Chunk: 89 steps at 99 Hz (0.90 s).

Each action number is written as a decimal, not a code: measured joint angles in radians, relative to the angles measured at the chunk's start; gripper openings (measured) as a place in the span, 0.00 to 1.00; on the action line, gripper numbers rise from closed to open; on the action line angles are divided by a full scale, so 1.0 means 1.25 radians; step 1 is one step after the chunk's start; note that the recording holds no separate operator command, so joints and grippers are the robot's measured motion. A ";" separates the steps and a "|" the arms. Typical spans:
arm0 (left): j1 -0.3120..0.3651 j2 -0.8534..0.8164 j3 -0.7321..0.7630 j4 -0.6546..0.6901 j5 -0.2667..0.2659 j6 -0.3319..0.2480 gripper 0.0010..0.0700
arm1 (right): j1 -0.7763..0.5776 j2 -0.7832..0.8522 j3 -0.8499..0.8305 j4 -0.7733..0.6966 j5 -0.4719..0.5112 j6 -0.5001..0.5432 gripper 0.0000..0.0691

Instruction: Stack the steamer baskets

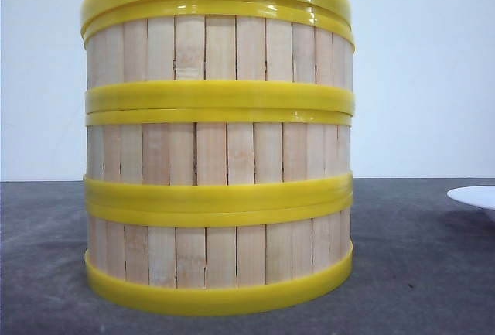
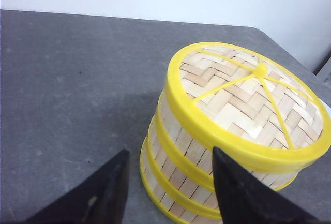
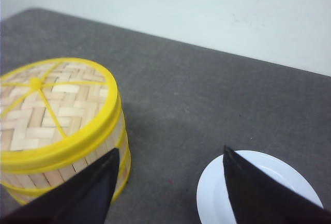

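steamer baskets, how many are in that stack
3, all in one stack on the grey table: bottom basket, middle basket, top basket under the woven lid. None seem hidden.

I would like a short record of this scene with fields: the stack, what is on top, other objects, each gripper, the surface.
stack: three steamer baskets stacked upright in one column, rims aligned
top: woven lid with yellow rim and spokes, covering the stack
other objects: white plate, apart from the stack, on the robot's right
left gripper: open, holding nothing, above the table next to the stack
right gripper: open, holding nothing, between stack and plate in its view
surface: dark grey table
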 joint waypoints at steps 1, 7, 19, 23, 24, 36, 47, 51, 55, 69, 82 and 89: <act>0.000 0.000 0.000 0.000 0.000 0.000 0.42 | 0.000 -0.001 0.000 0.001 0.000 0.001 0.57; 0.000 0.000 0.000 0.000 0.000 0.000 0.42 | 0.000 0.000 0.000 0.005 0.000 0.004 0.57; 0.000 0.000 0.000 -0.001 0.000 0.003 0.28 | 0.000 0.003 0.000 0.007 0.000 0.009 0.38; 0.000 0.000 0.000 -0.001 0.000 0.002 0.16 | 0.000 0.003 0.000 0.007 -0.001 0.008 0.22; 0.000 0.000 0.000 -0.001 0.000 0.003 0.14 | 0.000 0.003 0.000 0.007 0.000 0.008 0.19; 0.000 0.000 0.000 -0.002 0.000 0.003 0.03 | 0.000 0.003 0.000 0.012 -0.001 0.009 0.04; 0.000 0.000 0.000 -0.003 0.000 0.003 0.03 | 0.000 0.003 0.000 0.014 -0.001 0.009 0.02; 0.000 0.000 0.000 -0.007 0.000 0.003 0.03 | 0.000 0.003 0.000 0.014 -0.001 0.009 0.01; 0.000 0.000 0.000 -0.009 0.000 0.003 0.03 | 0.000 0.003 0.000 0.014 -0.001 0.009 0.01; 0.000 0.000 0.000 -0.009 0.000 0.003 0.03 | 0.000 0.003 0.000 0.014 -0.001 0.009 0.01; 0.000 0.000 0.000 -0.009 0.000 0.003 0.03 | 0.000 0.003 0.000 0.014 -0.001 0.009 0.01; 0.000 0.000 0.000 -0.009 0.000 0.003 0.03 | 0.000 0.003 0.000 0.014 -0.001 0.009 0.01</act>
